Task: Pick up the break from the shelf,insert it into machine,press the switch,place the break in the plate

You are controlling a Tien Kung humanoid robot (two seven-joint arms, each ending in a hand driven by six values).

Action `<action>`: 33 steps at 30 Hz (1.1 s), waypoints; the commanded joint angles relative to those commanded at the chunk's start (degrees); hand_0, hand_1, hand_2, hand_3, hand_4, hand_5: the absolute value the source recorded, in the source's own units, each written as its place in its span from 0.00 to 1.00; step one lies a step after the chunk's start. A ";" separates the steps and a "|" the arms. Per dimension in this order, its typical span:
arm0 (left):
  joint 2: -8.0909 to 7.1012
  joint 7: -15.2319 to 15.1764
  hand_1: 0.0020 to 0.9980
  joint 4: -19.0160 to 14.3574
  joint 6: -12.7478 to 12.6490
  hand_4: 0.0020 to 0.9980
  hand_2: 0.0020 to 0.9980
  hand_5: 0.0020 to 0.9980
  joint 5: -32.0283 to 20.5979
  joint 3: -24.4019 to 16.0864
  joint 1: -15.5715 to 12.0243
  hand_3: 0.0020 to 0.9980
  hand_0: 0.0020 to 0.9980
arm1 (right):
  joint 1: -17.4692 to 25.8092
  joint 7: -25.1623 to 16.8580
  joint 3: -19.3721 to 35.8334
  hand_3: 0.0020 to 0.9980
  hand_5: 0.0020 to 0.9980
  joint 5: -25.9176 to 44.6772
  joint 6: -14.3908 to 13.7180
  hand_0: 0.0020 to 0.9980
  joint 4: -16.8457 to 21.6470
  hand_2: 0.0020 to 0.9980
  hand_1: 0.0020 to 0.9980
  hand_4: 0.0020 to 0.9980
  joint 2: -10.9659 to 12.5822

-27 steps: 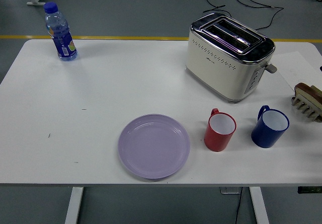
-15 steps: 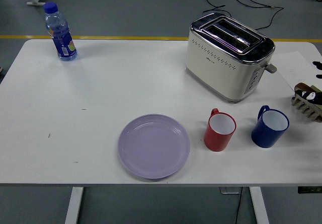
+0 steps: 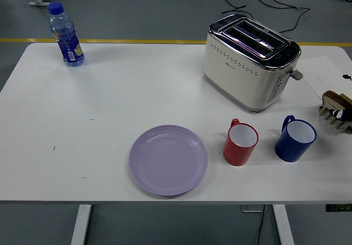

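A brown bread slice [image 3: 331, 97] stands in a pale wooden rack [image 3: 333, 118] at the table's right edge. Only small black parts of my right hand [image 3: 343, 113] show at the picture's right border, right against the rack and the slice. The cream and chrome toaster [image 3: 247, 69] stands at the back right, with nothing in its two top slots and its side lever [image 3: 297, 75] up. A lilac plate [image 3: 168, 159] lies bare near the front middle. My left arm is out of view.
A red mug [image 3: 240, 142] and a blue mug [image 3: 295, 139] stand between the plate and the rack, in front of the toaster. A blue water bottle [image 3: 66, 34] stands at the back left. Cables lie on the floor beyond the table.
My right hand has come in at the right edge beside the rack; its black parts now sit slightly lower than half a second ago. Nothing else has moved.
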State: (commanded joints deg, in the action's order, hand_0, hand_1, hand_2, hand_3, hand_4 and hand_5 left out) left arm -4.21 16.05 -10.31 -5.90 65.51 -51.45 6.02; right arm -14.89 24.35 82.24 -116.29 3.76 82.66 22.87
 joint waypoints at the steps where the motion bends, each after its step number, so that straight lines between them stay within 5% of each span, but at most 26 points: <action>1: 0.00 0.00 0.57 0.00 -0.02 0.33 0.59 0.96 -0.06 0.01 0.02 0.61 0.65 | -0.37 0.41 -0.33 0.92 0.12 -0.24 -0.07 0.95 -0.34 0.94 0.87 0.82 -0.25; 3: 0.00 0.00 0.57 0.00 -0.02 0.33 0.59 0.96 -0.10 0.03 0.05 0.61 0.65 | -0.96 1.14 -0.91 0.91 0.12 -0.76 -0.38 0.90 -0.84 0.86 0.84 0.81 -0.62; 8: 0.02 0.00 0.57 0.00 -0.06 0.33 0.59 0.96 -0.18 0.03 0.09 0.61 0.65 | -2.91 3.62 -2.33 0.91 0.12 -3.42 -1.39 0.90 -2.87 0.86 0.84 0.81 -1.94; 9: 0.03 0.01 0.57 0.00 -0.05 0.33 0.59 0.96 -0.15 0.01 0.10 0.61 0.65 | -3.41 4.24 -2.60 0.86 0.13 -4.26 -1.81 0.80 -3.45 0.76 0.75 0.80 -2.23; 14: 0.00 0.00 0.57 0.00 -0.09 0.33 0.59 0.96 -0.36 0.14 0.24 0.61 0.65 | -5.12 6.61 -3.26 0.86 0.13 -5.64 -2.20 0.80 -5.65 0.76 0.75 0.80 -3.08; 15: 0.00 -0.01 0.57 0.00 -0.11 0.33 0.59 0.96 -0.46 0.20 0.27 0.61 0.65 | -5.34 6.88 -3.35 0.81 0.13 -5.70 -2.37 0.72 -5.99 0.69 0.68 0.79 -3.19; 26: 0.00 0.01 0.57 0.00 -0.15 0.33 0.59 0.96 -0.69 0.39 0.40 0.61 0.65 | -8.21 9.54 -4.83 0.78 0.12 -8.90 -2.56 0.67 -9.99 0.65 0.64 0.77 -5.39; 27: 0.00 0.01 0.57 0.00 -0.15 0.33 0.59 0.96 -0.70 0.39 0.40 0.61 0.65 | -8.24 9.56 -4.85 0.67 0.08 -8.97 -2.58 0.54 -10.03 0.55 0.54 0.69 -5.41; 32: -0.08 -0.05 0.57 0.00 -0.29 0.33 0.59 0.96 -1.07 0.56 0.44 0.61 0.65 | -9.14 10.70 -6.19 0.67 0.08 -10.94 -4.01 0.54 -11.64 0.55 0.54 0.69 -5.75; 33: -0.08 -0.06 0.57 0.00 -0.29 0.33 0.59 0.96 -1.08 0.56 0.44 0.61 0.65 | -9.15 10.74 -6.21 0.59 0.01 -10.99 -4.05 0.47 -11.67 0.50 0.47 0.58 -5.75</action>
State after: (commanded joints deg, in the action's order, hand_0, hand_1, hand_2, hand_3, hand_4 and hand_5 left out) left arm -4.29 15.99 -10.31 -6.19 64.43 -50.89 6.46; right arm -24.04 35.09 76.02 -127.27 -0.29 70.99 17.12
